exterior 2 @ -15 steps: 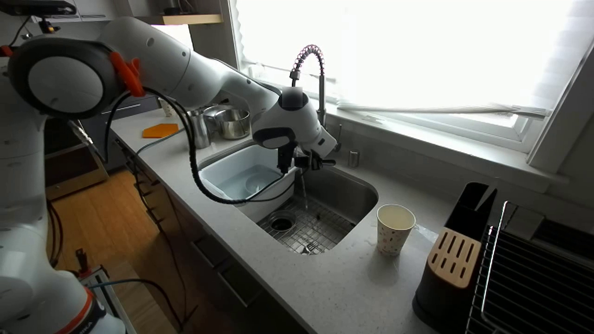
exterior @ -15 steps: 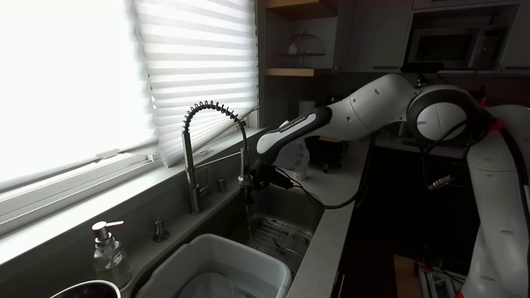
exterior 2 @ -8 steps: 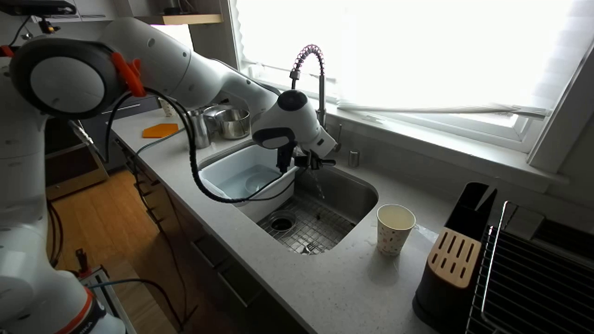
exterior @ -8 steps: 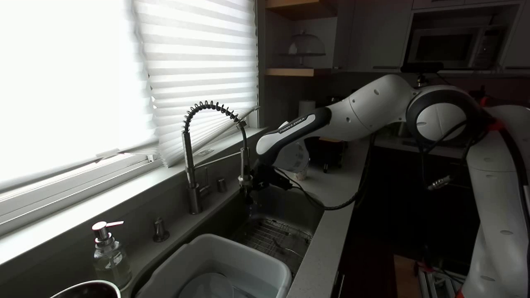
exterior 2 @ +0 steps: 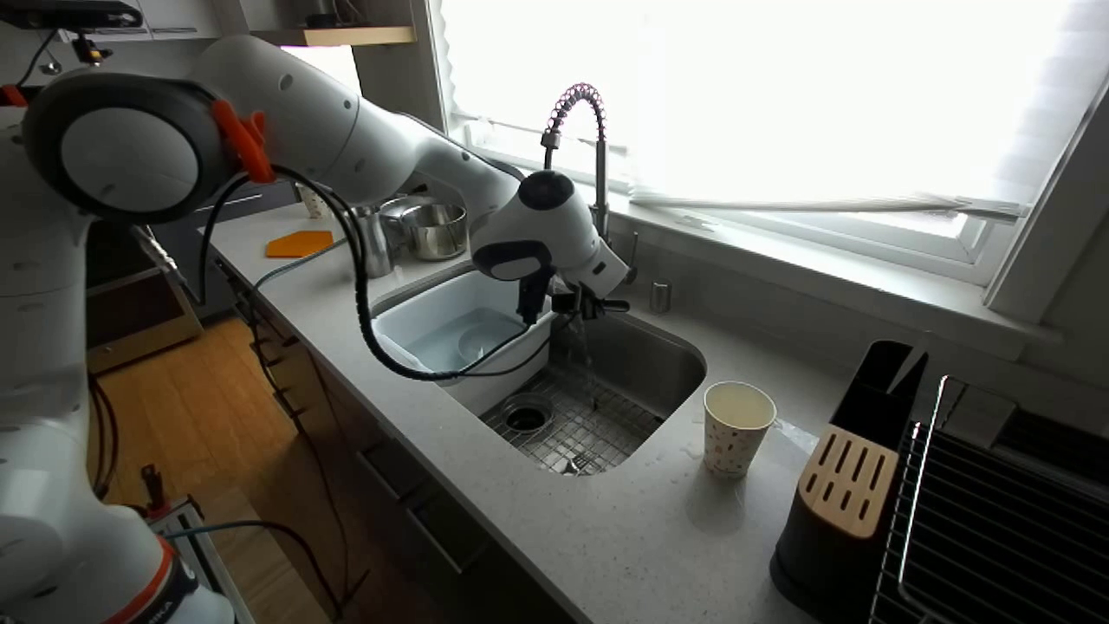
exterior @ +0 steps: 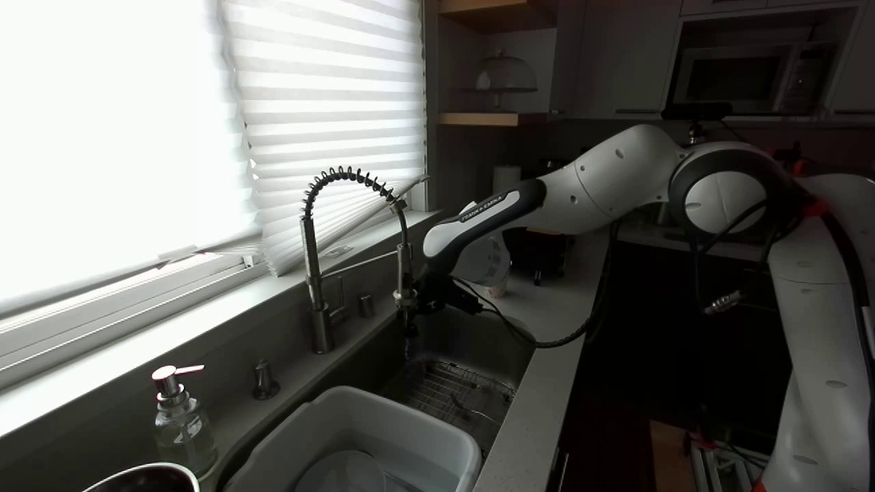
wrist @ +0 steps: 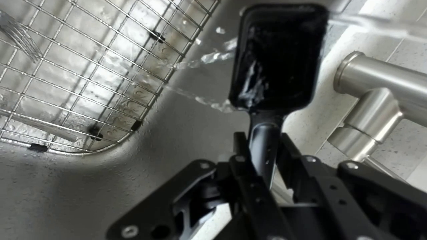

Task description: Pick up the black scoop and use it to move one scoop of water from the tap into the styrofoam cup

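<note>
A pale kitchen counter [exterior 2: 554,520] surrounds the steel sink [exterior 2: 645,355]. Nearest in an exterior view come a wire rack [exterior 2: 1022,492] and a black block [exterior 2: 810,555] with a slotted wooden top, both well right of the sink. The patterned cup [exterior 2: 735,444] stands upright just beside the sink's right end. Over the sink the jaws grasp the black scoop [wrist: 283,63] by its handle; in the wrist view water [wrist: 377,25] streams against its bowl and breaks off the opposite edge, toward the wire grid [wrist: 79,96] on the sink's floor. A white tub [exterior 2: 498,389] sits in the sink's left part. Behind the sink rises the tap [exterior 2: 601,178], its coiled neck arched, and beyond hangs a bright pleated blind [exterior: 328,96].
</note>
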`<state>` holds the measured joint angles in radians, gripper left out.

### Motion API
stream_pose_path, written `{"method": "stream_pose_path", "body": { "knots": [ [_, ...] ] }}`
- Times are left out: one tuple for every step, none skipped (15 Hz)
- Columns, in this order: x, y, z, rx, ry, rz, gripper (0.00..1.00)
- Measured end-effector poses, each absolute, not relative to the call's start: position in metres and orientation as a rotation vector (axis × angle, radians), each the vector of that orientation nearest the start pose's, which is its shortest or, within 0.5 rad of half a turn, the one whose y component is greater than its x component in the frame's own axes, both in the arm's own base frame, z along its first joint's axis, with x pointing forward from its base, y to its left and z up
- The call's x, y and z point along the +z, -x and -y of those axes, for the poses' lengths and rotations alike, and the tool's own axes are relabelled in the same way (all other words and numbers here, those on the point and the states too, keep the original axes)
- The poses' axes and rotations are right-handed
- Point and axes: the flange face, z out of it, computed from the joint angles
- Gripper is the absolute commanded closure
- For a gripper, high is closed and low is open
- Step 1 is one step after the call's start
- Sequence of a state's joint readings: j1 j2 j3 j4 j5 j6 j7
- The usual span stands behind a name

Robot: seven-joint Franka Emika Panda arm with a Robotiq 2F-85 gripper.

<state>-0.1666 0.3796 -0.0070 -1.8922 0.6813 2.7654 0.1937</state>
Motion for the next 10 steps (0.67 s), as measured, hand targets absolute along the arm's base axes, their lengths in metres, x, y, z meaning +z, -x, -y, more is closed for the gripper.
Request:
{"method": "stream_pose_path", "body": {
  "knots": [
    [0.3512, -0.6480, 0.1407, -0.641, 2.378, -1.217, 0.94],
    [0.3509, -0.6480, 0.1408, -0.641, 2.377, -1.219, 0.94],
    [0.3508, -0.6481, 0.1407, -0.641, 2.377, -1.220, 0.94],
    [0.3508, -0.6482, 0.1404, -0.641, 2.378, -1.221, 0.94],
    [0.3509, -0.6484, 0.1401, -0.640, 2.377, -1.222, 0.94],
    [0.3510, -0.6485, 0.1397, -0.640, 2.376, -1.225, 0.94],
    [0.3512, -0.6487, 0.1394, -0.639, 2.373, -1.229, 0.94],
    [0.3513, -0.6489, 0.1391, -0.640, 2.371, -1.232, 0.94],
    [0.3515, -0.6492, 0.1388, -0.641, 2.370, -1.234, 0.94],
    [0.3518, -0.6495, 0.1386, -0.644, 2.368, -1.236, 0.94]
  ]
}}
